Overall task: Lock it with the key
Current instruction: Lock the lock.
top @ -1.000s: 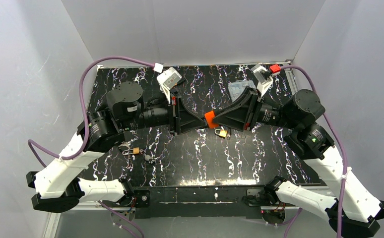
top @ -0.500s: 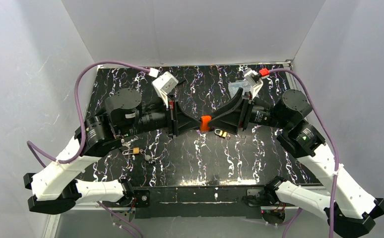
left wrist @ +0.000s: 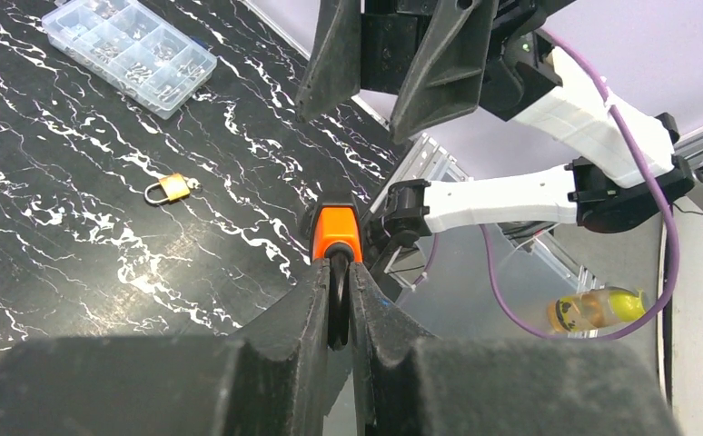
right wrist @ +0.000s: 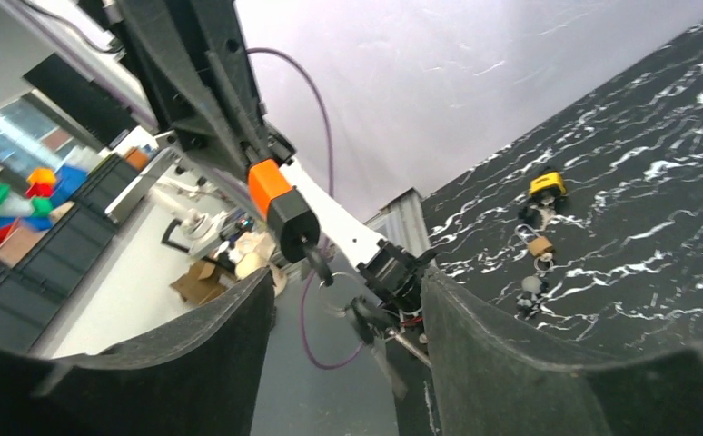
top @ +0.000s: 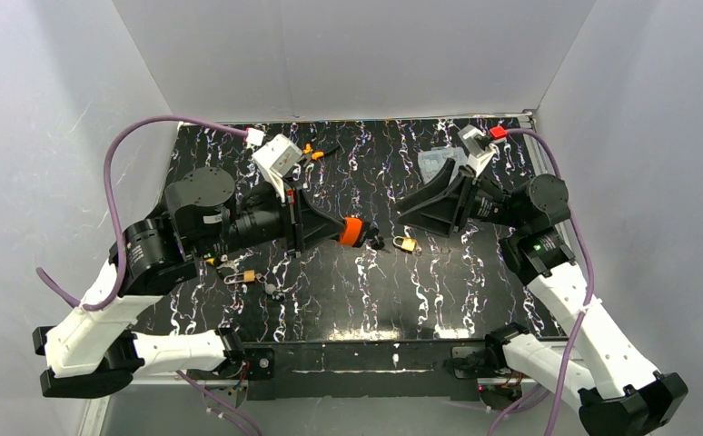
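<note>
**Top view.** My left gripper [top: 337,229] is clamped tight on the lock [top: 354,232] and holds it in the air over the middle of the table [top: 475,300]. The key [top: 377,242] dangles off the lock's free end. My right gripper [top: 409,216] faces it with jaws wide and nothing in them, near the lock but apart from it. A padlock [top: 406,243] lies on the table just below the gap. A box [top: 439,163] sits far right, behind my right arm. Walls stand close on three sides, and there is bare tabletop toward the near edge.

**Left wrist.** The lock [left wrist: 336,234] is pinched at its dark end, with the orange body poking past my fingertips. The right gripper [left wrist: 355,118] stands spread above it. The padlock [left wrist: 168,189] and the box [left wrist: 130,53] lie well off to the side.

**Right wrist.** My fingers [right wrist: 475,363] stand wide and frame the lock [right wrist: 280,204] and the hanging key [right wrist: 321,263]. I cannot tell whether the key is seated in the cylinder.

**Step, as I judge it.** The lock is presented and the key is not yet taken. The next move is a short, straight approach, then closing on the key's head and turning it while the left grip holds firm. The air between the grippers looks free, but I should keep above the padlock.
</note>
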Robot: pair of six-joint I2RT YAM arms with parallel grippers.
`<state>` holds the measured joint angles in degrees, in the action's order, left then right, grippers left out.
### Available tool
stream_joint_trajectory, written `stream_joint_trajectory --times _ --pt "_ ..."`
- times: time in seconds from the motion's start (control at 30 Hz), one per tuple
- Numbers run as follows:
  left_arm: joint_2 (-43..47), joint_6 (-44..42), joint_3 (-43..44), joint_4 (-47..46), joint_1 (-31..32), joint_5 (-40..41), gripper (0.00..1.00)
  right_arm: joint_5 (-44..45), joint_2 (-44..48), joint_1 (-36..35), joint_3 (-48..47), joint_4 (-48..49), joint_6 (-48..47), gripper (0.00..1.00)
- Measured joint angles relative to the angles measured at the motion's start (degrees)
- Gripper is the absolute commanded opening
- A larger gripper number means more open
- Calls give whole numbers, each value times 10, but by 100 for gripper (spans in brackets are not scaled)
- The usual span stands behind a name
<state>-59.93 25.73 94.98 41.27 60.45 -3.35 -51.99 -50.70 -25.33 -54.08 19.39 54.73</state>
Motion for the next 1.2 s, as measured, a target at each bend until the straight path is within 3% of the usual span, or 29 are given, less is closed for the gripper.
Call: stream_joint_trajectory --times 0.17,0.43,0.63,1.0,1.17,1.2 --pt "-7 10 19 3 0 5 0 -31 -12 -9 3 64 27 61" --pt "-24 25 31 0 0 4 0 -49 -35 -63 -16 59 9 58" --pt "-39 32 34 -5 0 -2 0 -50 -38 -77 -25 43 -10 43" --pt "-42 40 35 -15 0 -12 0 -50 -38 -78 -25 30 -24 24" --pt "-43 42 35 -18 -2 -17 0 -60 -39 -78 -25 29 -25 2" --pt "-44 42 36 -17 -3 -19 0 -65 -39 -79 -25 30 -25 1"
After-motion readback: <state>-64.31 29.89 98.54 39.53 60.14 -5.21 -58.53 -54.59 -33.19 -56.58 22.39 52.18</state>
